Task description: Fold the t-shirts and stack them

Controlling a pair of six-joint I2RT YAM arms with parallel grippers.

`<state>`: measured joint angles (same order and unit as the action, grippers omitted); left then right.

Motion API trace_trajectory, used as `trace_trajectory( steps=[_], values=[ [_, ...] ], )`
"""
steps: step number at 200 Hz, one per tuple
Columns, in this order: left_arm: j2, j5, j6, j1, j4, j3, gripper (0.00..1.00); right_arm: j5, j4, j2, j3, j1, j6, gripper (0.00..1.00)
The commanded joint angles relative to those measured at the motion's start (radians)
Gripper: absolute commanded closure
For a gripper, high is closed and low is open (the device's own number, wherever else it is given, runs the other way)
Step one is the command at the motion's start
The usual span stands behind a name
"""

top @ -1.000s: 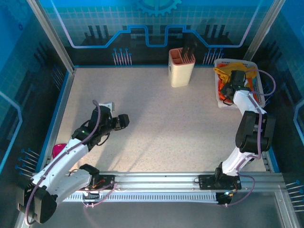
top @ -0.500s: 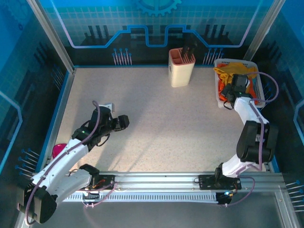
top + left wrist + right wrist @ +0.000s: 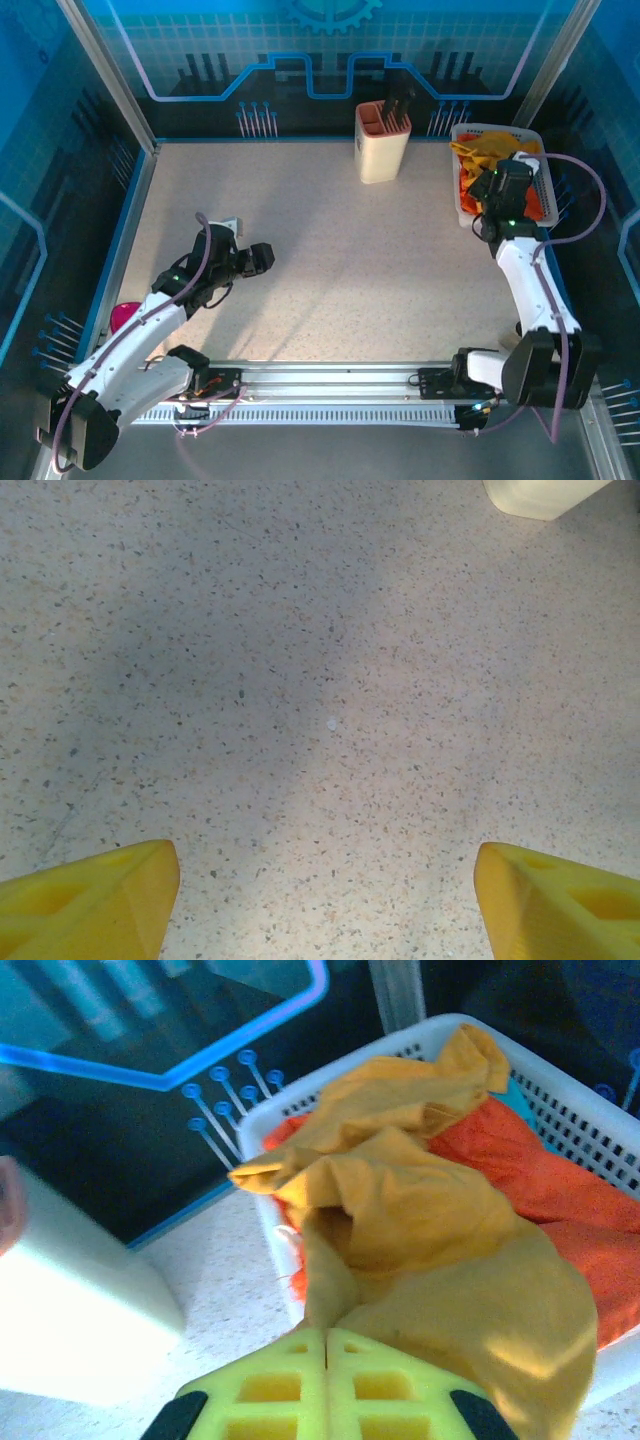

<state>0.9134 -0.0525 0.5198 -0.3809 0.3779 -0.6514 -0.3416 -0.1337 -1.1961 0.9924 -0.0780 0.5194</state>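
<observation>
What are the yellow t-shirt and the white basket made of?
The yellow t-shirt looks like soft, matte cloth: it crumples into loose folds. The white basket looks like hard, slightly shiny plastic: its walls are a stiff grid of little holes.

Left tool [image 3: 325, 865] spread wide, low; right tool [image 3: 327, 1345] clamped, arm outstretched.

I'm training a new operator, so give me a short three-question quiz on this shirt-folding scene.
1. True or false: the left gripper is open over the table.
2. The right gripper is: A) open; B) shut on the mustard-yellow t-shirt.
3. What holds the orange-red t-shirt?
Key: 1 true; 2 B; 3 the white basket.
</observation>
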Motion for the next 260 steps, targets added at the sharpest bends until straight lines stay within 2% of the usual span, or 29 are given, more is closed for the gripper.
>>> trace_trajectory(
  steps=[1, 21, 52, 80, 110, 129, 156, 183, 209, 228, 247, 260],
  values=[
    [-0.001, 0.041, 0.023, -0.007, -0.029, 0.011, 0.21, -0.074, 0.047, 0.093, -0.013, 0.069, -0.083, 1.0],
    [0.011, 0.042, 0.019, -0.007, -0.039, 0.008, 0.2, -0.123, 0.069, 0.157, -0.013, 0.139, -0.154, 1.0],
    [0.047, 0.047, 0.0, -0.006, -0.036, -0.024, 0.18, -0.134, 0.105, 0.232, -0.005, 0.248, -0.25, 1.0],
    [0.057, 0.063, -0.015, -0.004, -0.023, -0.063, 0.15, -0.073, 0.102, 0.271, 0.019, 0.355, -0.315, 1.0],
    [0.061, 0.062, -0.044, 0.014, 0.007, -0.104, 0.14, 0.054, 0.083, 0.277, 0.064, 0.501, -0.413, 1.0],
    [0.072, 0.09, -0.053, 0.043, 0.028, -0.132, 0.14, 0.137, 0.05, 0.252, 0.109, 0.599, -0.46, 1.0],
    [0.074, 0.125, -0.056, 0.092, 0.056, -0.163, 0.13, 0.187, 0.016, 0.169, 0.173, 0.762, -0.525, 1.0],
    [0.08, 0.046, -0.092, 0.102, 0.153, -0.218, 0.13, 0.227, 0.034, 0.07, 0.186, 0.881, -0.53, 1.0],
    [0.073, 0.024, -0.107, 0.111, 0.204, -0.243, 0.13, 0.217, 0.058, -0.012, 0.131, 0.973, -0.522, 1.0],
    [0.07, -0.006, -0.119, 0.109, 0.232, -0.24, 0.14, 0.214, 0.105, -0.045, 0.03, 0.997, -0.474, 1.0],
    [0.076, -0.037, -0.141, 0.109, 0.259, -0.232, 0.14, 0.187, 0.136, -0.064, -0.081, 0.997, -0.394, 0.68],
    [0.08, -0.027, -0.144, 0.109, 0.263, -0.223, 0.14, 0.181, 0.127, -0.063, -0.135, 0.998, -0.352, 0.39]
  ],
)
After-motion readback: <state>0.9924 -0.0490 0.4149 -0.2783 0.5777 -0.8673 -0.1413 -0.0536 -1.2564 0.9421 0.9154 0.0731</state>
